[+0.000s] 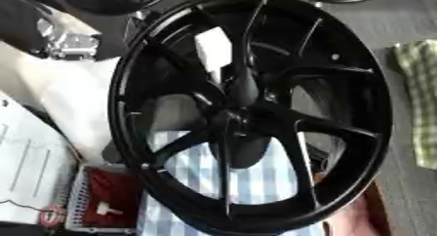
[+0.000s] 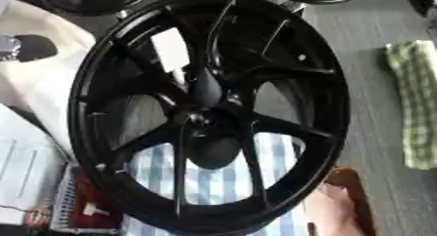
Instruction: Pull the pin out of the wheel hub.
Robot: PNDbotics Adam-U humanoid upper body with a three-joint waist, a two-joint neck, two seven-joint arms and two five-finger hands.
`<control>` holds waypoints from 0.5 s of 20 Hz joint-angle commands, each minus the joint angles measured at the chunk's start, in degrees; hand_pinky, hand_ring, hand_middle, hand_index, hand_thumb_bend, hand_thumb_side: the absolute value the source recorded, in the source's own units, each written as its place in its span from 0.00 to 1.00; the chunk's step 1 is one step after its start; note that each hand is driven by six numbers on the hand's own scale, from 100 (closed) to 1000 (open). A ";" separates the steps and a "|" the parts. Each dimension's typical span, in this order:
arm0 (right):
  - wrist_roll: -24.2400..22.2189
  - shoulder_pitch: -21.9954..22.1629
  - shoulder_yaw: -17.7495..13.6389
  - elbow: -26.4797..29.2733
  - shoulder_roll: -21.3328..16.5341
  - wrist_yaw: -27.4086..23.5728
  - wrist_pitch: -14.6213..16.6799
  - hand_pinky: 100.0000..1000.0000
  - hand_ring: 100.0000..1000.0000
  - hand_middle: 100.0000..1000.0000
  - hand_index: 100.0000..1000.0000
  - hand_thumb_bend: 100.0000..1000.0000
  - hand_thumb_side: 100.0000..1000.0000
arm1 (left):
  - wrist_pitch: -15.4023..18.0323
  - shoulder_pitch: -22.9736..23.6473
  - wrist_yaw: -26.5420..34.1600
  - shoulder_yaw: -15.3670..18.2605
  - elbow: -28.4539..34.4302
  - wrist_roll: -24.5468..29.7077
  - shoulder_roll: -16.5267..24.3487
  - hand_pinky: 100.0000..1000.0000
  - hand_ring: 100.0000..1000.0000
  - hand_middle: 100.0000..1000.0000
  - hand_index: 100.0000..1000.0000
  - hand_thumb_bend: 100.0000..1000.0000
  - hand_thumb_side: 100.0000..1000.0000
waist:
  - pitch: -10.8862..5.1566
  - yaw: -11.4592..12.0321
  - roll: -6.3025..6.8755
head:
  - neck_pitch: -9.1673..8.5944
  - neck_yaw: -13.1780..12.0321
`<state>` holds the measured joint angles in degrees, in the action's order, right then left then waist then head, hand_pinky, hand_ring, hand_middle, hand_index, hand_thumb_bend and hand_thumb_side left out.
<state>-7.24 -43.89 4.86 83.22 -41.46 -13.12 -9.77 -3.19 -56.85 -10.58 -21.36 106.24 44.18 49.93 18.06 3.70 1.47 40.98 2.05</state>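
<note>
The black alloy wheel (image 1: 252, 110) lies flat, filling both views, its hub (image 1: 232, 120) at centre where the spokes meet. No pin can be made out there, and only one robot hand shows, at the upper left, so the other's state is unknown. Reach squarely at the hub, between spokes (narrow gaps). A red-lined basket (image 1: 102, 201) and green checked cloth (image 1: 418, 98) lie alongside.

Black wheel (image 1: 252, 110) fills the view; hub centre (image 2: 205, 118) dark, pin not distinguishable. Blue-white checked cloth (image 1: 248, 179) mostly hidden behind spokes. Small white object in red tray (image 1: 107, 201), bottom left: unidentifiable. Green checked cloth (image 1: 420, 103) cut by right edge.
</note>
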 commanded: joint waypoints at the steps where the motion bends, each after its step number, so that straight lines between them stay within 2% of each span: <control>1: -0.38 -1.47 -0.12 0.26 -0.66 0.47 0.08 0.79 0.70 0.60 0.68 0.26 0.42 | 1.64 -2.42 -1.27 -0.84 -1.38 0.75 -0.75 0.79 0.76 0.72 0.78 0.36 0.58 | -0.98 -0.36 0.04 | -1.11 -0.33; 5: -0.79 -2.01 0.30 0.10 -0.11 0.61 0.00 0.79 0.70 0.60 0.68 0.26 0.42 | 4.03 -3.20 -1.36 -1.51 -1.41 1.74 -1.31 0.80 0.78 0.74 0.80 0.38 0.53 | -0.59 -1.11 0.02 | -1.55 -0.39; 9: -0.93 -2.21 0.34 -0.02 0.25 0.61 0.02 0.79 0.70 0.60 0.68 0.26 0.42 | 5.77 -3.04 0.10 -1.75 -2.03 3.60 -1.40 0.82 0.82 0.78 0.85 0.43 0.43 | -0.18 -1.35 -0.11 | -1.74 -0.50; 10: -0.96 -2.25 0.36 -0.04 0.32 0.60 0.02 0.79 0.70 0.60 0.68 0.26 0.42 | 6.17 -3.04 0.78 -1.86 -2.20 4.35 -1.46 0.83 0.83 0.79 0.85 0.44 0.38 | -0.08 -1.34 -0.15 | -1.75 -0.57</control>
<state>-7.98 -44.89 5.68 82.95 -40.04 -12.77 -9.91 2.40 -58.91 -10.47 -23.52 104.05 47.82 47.77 18.99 2.42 1.44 40.03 1.65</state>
